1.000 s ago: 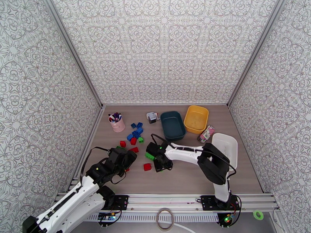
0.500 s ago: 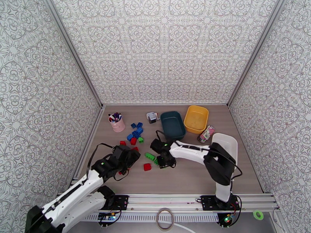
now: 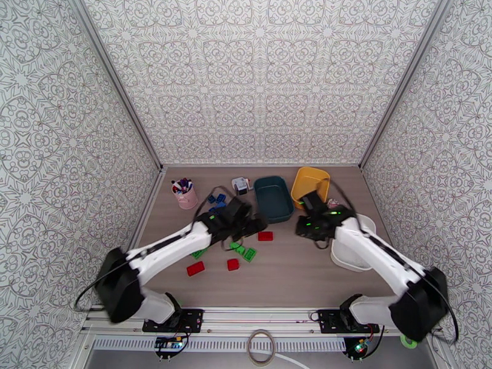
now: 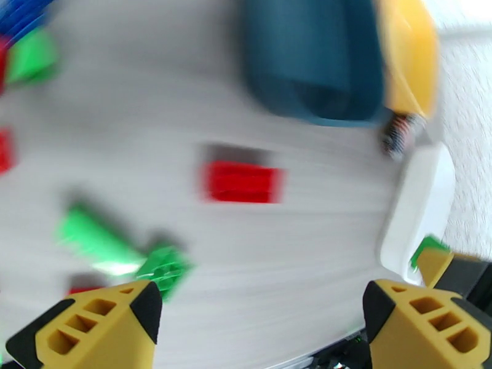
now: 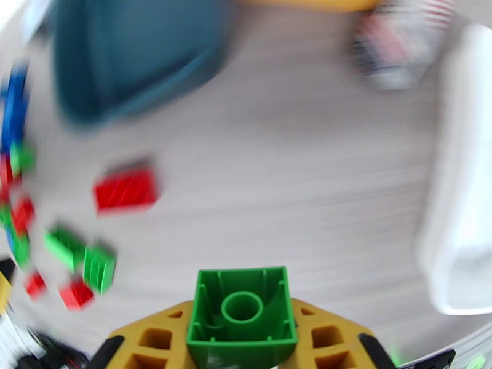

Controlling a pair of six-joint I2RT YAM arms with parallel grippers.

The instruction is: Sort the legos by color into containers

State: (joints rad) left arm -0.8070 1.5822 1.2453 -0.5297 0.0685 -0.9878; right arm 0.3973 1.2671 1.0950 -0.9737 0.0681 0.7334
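While my right gripper [image 5: 241, 333] clamps a green brick [image 5: 240, 302] near the white tub [image 5: 461, 229], I'd next release it there, my left gripper [image 4: 258, 327], fingers apart, hovering over a blurred, seemingly red brick [image 4: 241, 181].

In the top view the left arm [image 3: 172, 244] lies across the blue legos [image 3: 216, 198] toward the table's middle, so we cannot count them. The right arm [image 3: 375, 253] covers the yellow tub's [image 3: 310, 178] near rim and part of the white tub [image 3: 344, 258] by the table's right edge. Both wrist views smear: we make out no studs on the red brick [image 4: 241, 181] or the green bricks [image 4: 92, 235], and the teal tub [image 4: 310, 56] runs off the top. The green brick [image 5: 241, 312] between the right gripper's [image 5: 241, 336] jaws is cut by the bottom edge. A striped packet [image 5: 400, 44] is too blurred to read.
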